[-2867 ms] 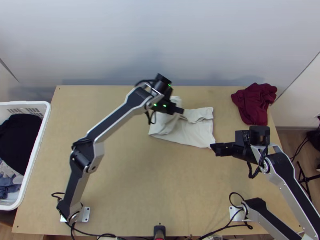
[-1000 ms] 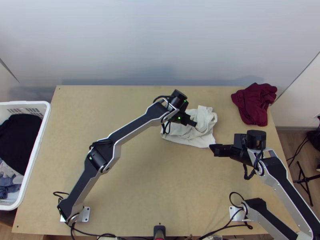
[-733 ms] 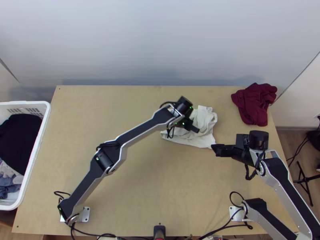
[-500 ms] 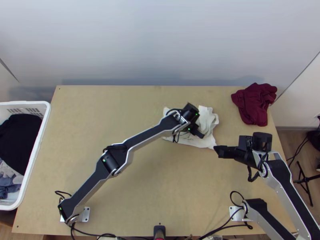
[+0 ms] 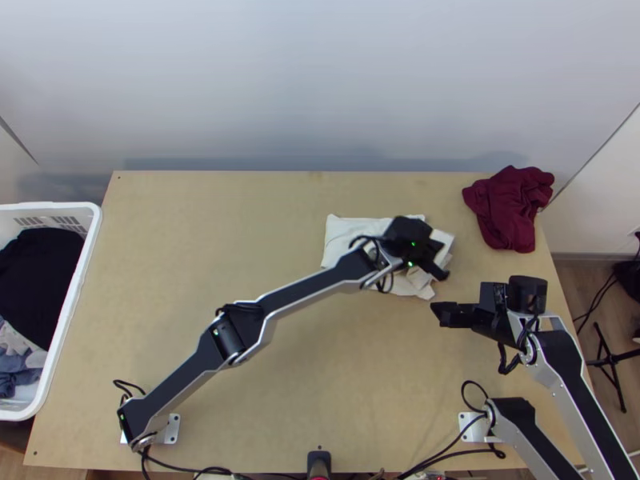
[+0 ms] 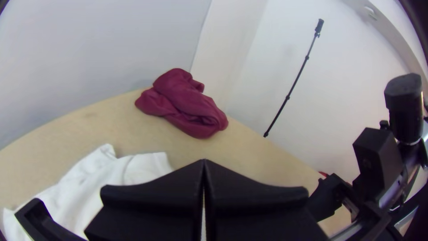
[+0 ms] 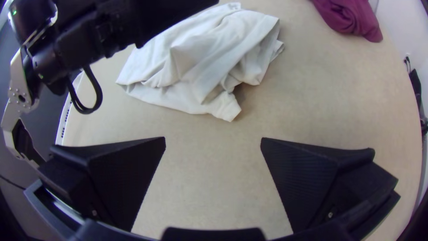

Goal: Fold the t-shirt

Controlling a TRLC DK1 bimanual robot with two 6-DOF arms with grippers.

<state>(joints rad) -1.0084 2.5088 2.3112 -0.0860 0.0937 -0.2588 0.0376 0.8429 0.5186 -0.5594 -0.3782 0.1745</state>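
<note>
Two arms share a pale wooden bench [image 5: 240,200], bolted by light metal plates [image 5: 171,427] [image 5: 472,427] near its front edge, where black cables [image 5: 188,468] trail over the wood. The off-white t-shirt [image 5: 342,235] lies toward the far edge, right of the middle in the top view. One part of it is fairly flat; the rest is rumpled into loose, overlapping folds, with a corner pointing toward the near side.

Over the bunched part is the left gripper [image 5: 442,275], its jaws pressed together; whether any fabric is caught between them, I cannot tell. Near the shirt's near right corner sits the right gripper [image 5: 438,313], jaws spread wide, with bare wood between them in its own wrist view.

Farther right, by the bench's far corner, a maroon cloth [image 5: 510,210] is heaped in soft creases, apart from the shirt. At the left side stands a white basket [image 5: 78,300] with slots in its far wall, holding black fabric [image 5: 40,272] and some grey and blue pieces [image 5: 18,372].

Behind the bench rises a plain, pale wall [image 5: 240,80], with a bluish shadow low along it. A wooden floor [image 5: 570,276] shows to the right, with black tripod legs [image 5: 610,360] on it, and in the left wrist view a slim dark pole [image 6: 296,82] stands out against white.
</note>
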